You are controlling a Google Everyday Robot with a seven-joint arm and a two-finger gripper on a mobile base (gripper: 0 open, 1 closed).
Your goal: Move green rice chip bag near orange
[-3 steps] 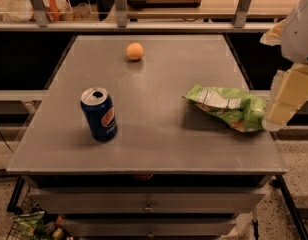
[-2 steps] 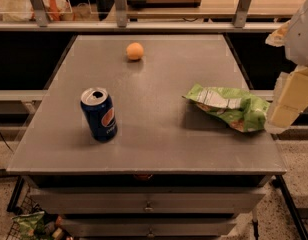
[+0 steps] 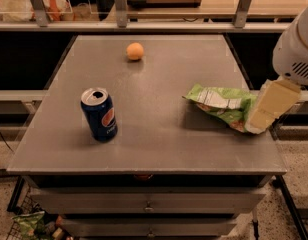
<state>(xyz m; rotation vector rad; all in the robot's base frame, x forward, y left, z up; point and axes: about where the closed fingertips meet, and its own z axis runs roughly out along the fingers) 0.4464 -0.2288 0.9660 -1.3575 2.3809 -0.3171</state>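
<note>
The tool (image 3: 268,109) sits at the right-hand end of the green rice chip bag (image 3: 219,104), its pale body overlapping that end of the foil. Whether it is released or clenched on the bag cannot be told here. A second ago it hung just off that same end, a little higher and further out. It has since come slightly inward and down, still above the bag. The bag itself lies where it lay, flat and crumpled near the right edge of the surface (image 3: 159,84), so the step in hand looks like the closing-in for a grasp rather than the carry.

The orange (image 3: 135,51) rests well apart from the bag, toward the far side of the surface and to the bag's left, and has not shifted. All of the move toward it seems still to be done.

The blue soda can (image 3: 100,115) stands upright, well to the left of the bag and slightly nearer the camera. Its top is opened, but whatever is inside cannot be seen. Below and left of the bag, under the surface, the drawers (image 3: 149,202) are closed, and a wire basket (image 3: 14,218) on the floor holds a green packet (image 3: 31,224).
</note>
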